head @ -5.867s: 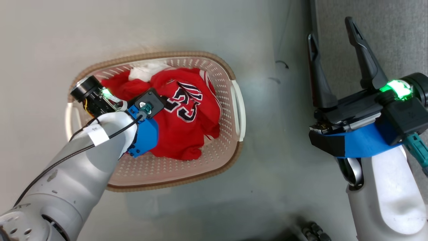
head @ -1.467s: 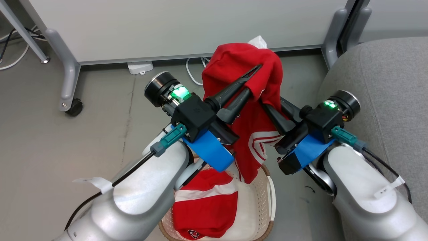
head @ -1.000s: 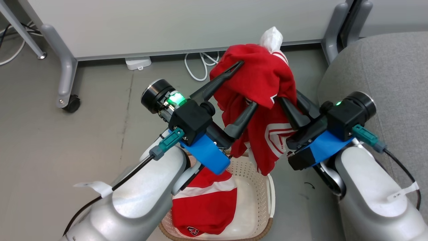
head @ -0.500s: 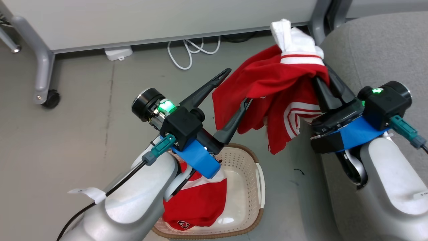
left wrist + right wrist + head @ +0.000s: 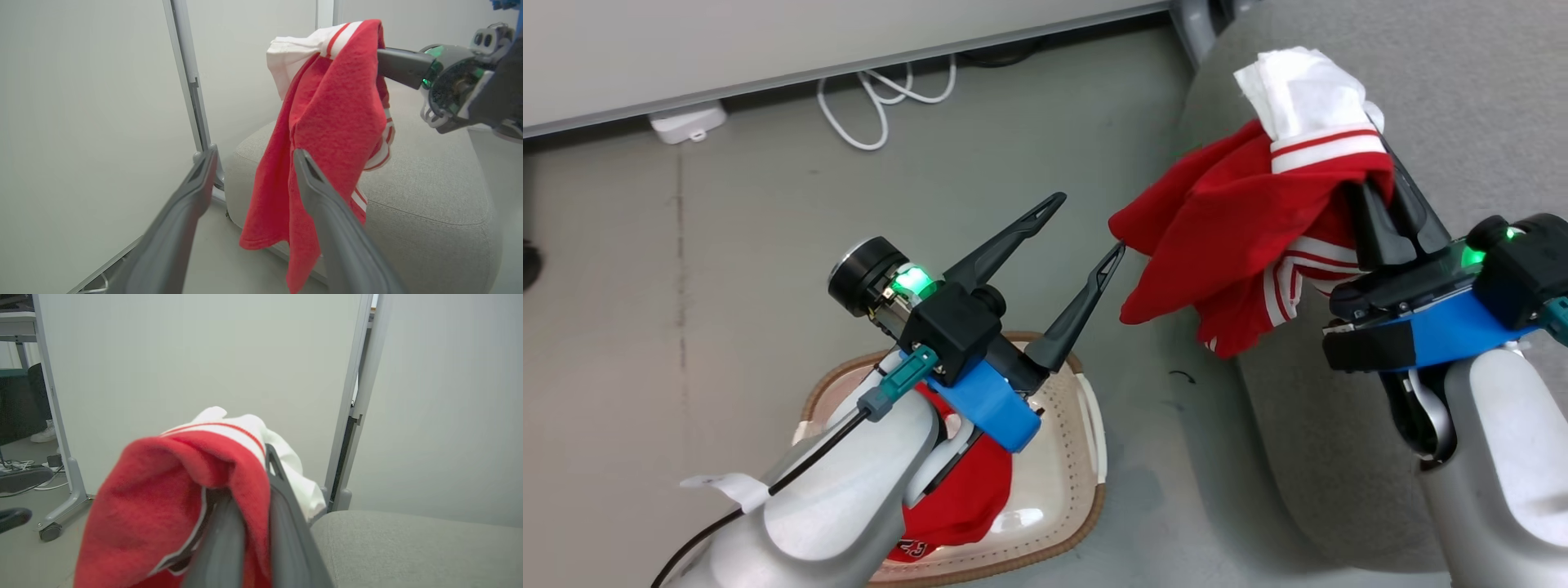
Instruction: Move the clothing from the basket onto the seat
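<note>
The left gripper (image 5: pixel 255 154) gapes wide, empty. Farther off, a red garment (image 5: pixel 339 114) hangs from the right gripper (image 5: pixel 402 67), by the grey seat (image 5: pixel 429 192).

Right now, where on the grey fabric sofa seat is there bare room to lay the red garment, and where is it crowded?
Bare: the grey fabric sofa seat between the red white-trimmed garment and the wall. Crowded: its floor-side edge, where the right hand holds that garment.

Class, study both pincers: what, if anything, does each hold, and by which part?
The right pincer is shut on the soft red sports garment, by a bunched fold beside its white, red-striped trim. The left pincer is open, holding nothing.
</note>
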You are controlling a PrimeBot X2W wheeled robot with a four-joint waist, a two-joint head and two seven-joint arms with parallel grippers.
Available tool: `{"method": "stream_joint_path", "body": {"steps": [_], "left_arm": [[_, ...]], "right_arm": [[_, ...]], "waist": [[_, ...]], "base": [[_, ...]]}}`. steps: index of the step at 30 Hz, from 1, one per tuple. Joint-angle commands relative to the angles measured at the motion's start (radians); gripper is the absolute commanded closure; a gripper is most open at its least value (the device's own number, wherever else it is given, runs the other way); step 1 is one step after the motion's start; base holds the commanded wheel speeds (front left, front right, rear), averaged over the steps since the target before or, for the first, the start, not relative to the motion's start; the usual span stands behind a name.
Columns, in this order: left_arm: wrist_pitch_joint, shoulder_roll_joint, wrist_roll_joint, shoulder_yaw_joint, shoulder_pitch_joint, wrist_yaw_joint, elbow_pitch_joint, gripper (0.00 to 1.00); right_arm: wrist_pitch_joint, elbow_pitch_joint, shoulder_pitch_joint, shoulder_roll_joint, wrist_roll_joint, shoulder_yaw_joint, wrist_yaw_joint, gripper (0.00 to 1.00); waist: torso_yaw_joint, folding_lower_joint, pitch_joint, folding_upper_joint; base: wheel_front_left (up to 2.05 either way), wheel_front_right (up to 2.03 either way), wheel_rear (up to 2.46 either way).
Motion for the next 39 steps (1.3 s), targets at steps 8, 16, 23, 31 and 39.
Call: {"method": "stream_joint_path", "body": {"steps": [8,16,23,31,39], "left_arm": [[-0.003,0.017,0.01,-0.016,-0.001,0.001,-0.007,0.0],[0.0,0.017,0.004,-0.025,-0.004,0.004,-0.002,0.0],[0.0,0.012,0.003,-0.033,-0.014,0.007,0.001,0.0],[-0.001,0.014,0.007,-0.032,-0.032,0.009,-0.005,0.0],[0.008,0.031,0.022,-0.026,-0.079,0.008,-0.029,0.0]], "right_arm": [[-0.004,-0.032,0.065,0.026,-0.006,-0.075,0.0,1.0],[-0.004,-0.053,0.118,0.048,-0.007,-0.137,0.0,1.0],[-0.004,-0.085,0.162,0.071,-0.015,-0.184,0.0,1.0],[-0.004,-0.145,0.112,0.06,-0.011,-0.205,0.0,1.0],[-0.004,-0.187,-0.074,0.021,-0.028,-0.294,0.0,1.0]], "waist": [[-0.101,0.0,0.028,0.0],[-0.146,0.0,0.032,0.0],[-0.165,0.0,0.038,0.0],[-0.161,0.0,0.062,0.0],[-0.142,0.0,0.163,0.0]], "base": [[0.0,0.0,0.0],[0.0,0.0,0.0],[0.0,0.0,0.0],[0.0,0.0,0.0],[0.0,0.0,0.0]]}}
